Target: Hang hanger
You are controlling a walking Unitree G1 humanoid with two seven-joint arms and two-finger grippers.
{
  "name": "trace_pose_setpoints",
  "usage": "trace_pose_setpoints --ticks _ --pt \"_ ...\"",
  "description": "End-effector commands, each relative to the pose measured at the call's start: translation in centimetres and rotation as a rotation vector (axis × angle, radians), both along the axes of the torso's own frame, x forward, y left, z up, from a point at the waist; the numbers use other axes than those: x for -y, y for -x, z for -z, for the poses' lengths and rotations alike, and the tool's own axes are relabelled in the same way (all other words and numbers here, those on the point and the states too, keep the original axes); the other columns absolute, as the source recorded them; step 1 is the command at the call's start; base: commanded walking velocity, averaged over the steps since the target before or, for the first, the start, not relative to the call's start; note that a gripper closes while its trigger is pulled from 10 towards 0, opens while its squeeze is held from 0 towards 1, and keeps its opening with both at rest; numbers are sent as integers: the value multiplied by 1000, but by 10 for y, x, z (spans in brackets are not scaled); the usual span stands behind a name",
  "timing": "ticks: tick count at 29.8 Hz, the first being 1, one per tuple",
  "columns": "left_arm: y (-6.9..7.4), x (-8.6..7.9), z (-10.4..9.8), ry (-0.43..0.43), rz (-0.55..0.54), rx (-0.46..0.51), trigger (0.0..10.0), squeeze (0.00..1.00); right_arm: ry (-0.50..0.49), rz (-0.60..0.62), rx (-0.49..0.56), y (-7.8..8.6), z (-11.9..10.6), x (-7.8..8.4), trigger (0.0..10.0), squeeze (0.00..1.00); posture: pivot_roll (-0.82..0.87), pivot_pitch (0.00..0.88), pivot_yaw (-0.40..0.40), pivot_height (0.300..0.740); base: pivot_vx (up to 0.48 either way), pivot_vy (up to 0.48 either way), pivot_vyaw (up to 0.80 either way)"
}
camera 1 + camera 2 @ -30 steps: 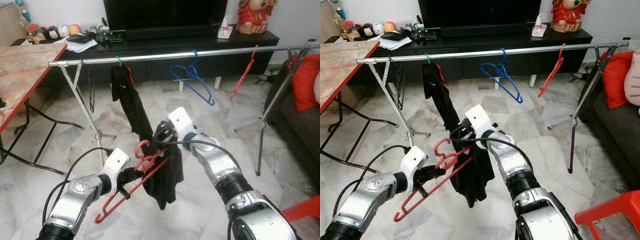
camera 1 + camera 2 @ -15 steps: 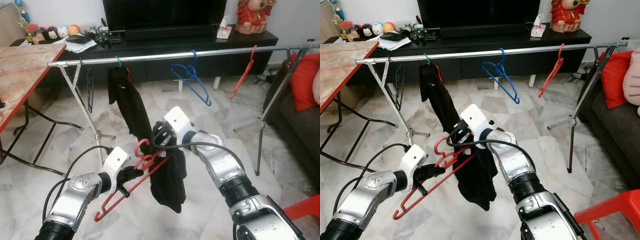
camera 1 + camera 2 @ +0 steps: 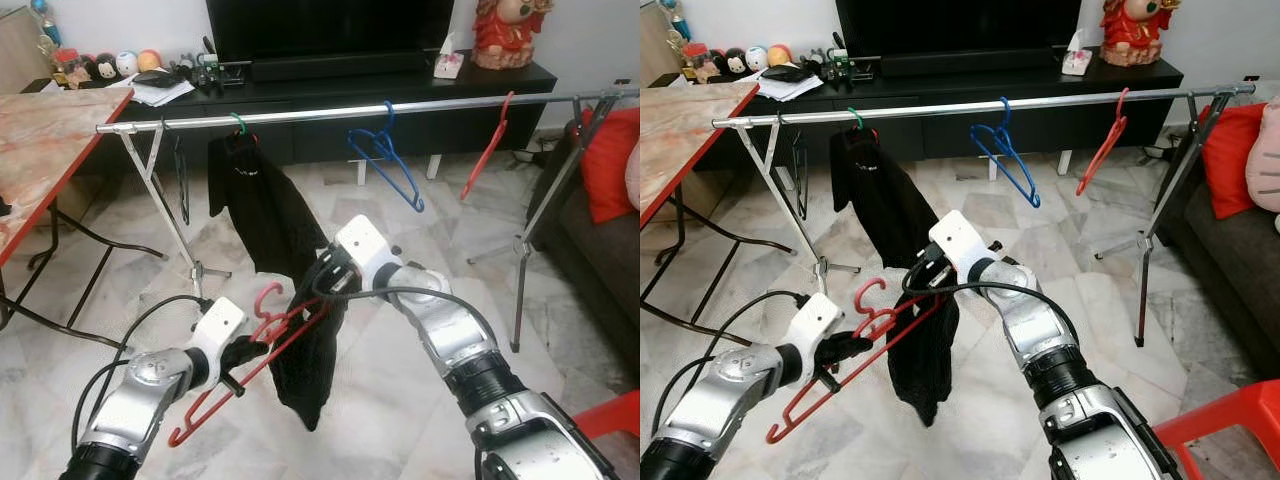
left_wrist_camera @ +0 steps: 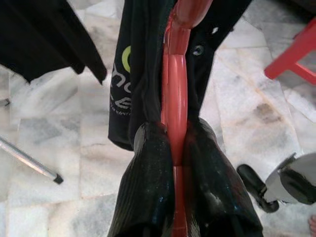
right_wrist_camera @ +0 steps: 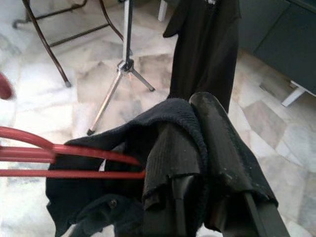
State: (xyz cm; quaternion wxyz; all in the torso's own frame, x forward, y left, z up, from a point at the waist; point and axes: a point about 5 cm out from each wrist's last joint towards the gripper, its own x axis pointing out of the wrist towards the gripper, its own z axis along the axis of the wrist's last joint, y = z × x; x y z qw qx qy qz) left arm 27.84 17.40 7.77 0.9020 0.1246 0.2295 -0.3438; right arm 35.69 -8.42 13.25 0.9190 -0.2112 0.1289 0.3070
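A red hanger (image 3: 262,335) is clamped low in front of me by my left gripper (image 3: 248,352), which is shut on its bar; the left wrist view has the black fingers (image 4: 148,187) pressed on either side of the hanger (image 4: 175,98). One arm of it runs into a black garment (image 3: 270,220) in front of another that hangs from a green hook (image 3: 238,123) on the silver rail (image 3: 430,103). My right gripper (image 3: 318,285) is shut on a fold of the nearer garment (image 5: 168,148), just right of the hanger's hook, with the red hanger's bars (image 5: 74,160) beside it.
On the rail also hang a thin black hanger (image 3: 182,180), a blue hanger (image 3: 385,160) and another red hanger (image 3: 487,150). Rail stand legs (image 3: 165,220) are at the left, a red-edged table (image 3: 50,140) beyond them. A sofa with a red cushion (image 3: 610,160) and a red stool (image 3: 610,415) are on the right.
The black garment has spread wider under the rail as it turned on its hanger. My left gripper and the red hanger have dropped slightly down and left.
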Motion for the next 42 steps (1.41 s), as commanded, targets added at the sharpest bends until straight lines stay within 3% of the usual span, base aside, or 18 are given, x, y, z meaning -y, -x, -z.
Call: trace_pose_setpoints --ticks 1,6,9,21,26,33,42 --pt "-2 -3 -10 9 9 40 10000 0 1 -12 16 0 -1 -4 10000 0 -59 0 64 740 0 0 0" --pt "-1 -2 -12 14 24 43 10000 0 11 -11 15 0 1 -4 10000 0 -59 0 64 740 0 0 0" --pt "-2 2 -19 64 35 69 10000 0 17 -34 -6 4 5 -6 10000 0 -57 0 65 740 0 0 0" --pt "-12 16 -18 71 29 93 10000 0 -33 -60 32 6 -13 -18 10000 0 -63 0 71 740 0 0 0" --pt "-24 13 -18 13 -58 150 10000 0 -35 -59 31 8 -17 -20 10000 0 -64 0 70 740 0 0 0" --pt "-12 31 -10 74 74 70 10000 0 -104 -143 41 20 -31 -42 10000 0 -66 0 69 740 0 0 0" --pt "-13 27 -12 70 65 89 10000 0 -96 -173 43 26 -35 -47 10000 0 -65 0 68 740 0 0 0"
